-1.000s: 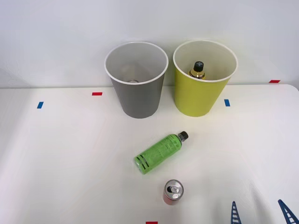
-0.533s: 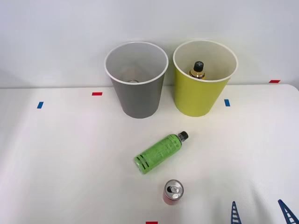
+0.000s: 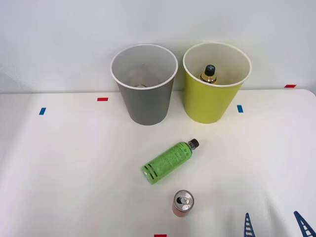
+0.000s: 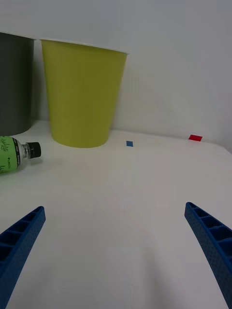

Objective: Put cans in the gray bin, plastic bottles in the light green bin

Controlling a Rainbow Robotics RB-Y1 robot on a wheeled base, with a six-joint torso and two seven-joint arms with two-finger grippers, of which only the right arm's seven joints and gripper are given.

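A small red can (image 3: 182,203) with a silver top stands upright near the table's front edge. Behind it a bright-green plastic bottle (image 3: 168,161) (image 4: 10,152) with a black cap lies on its side. The gray bin (image 3: 144,84) (image 4: 14,82) and the light green bin (image 3: 215,84) (image 4: 82,91) stand side by side at the back. A second bottle (image 3: 209,73) with a black cap and gold neck is inside the light green bin. My right gripper (image 3: 275,225) (image 4: 113,241) is open at the front right, well right of the can, with nothing between its fingers.
Small red tape marks (image 3: 102,99) and blue tape marks (image 3: 240,108) dot the white table (image 3: 74,168). A pale wall rises right behind the bins. Open tabletop lies to the left and right of the bottle and can.
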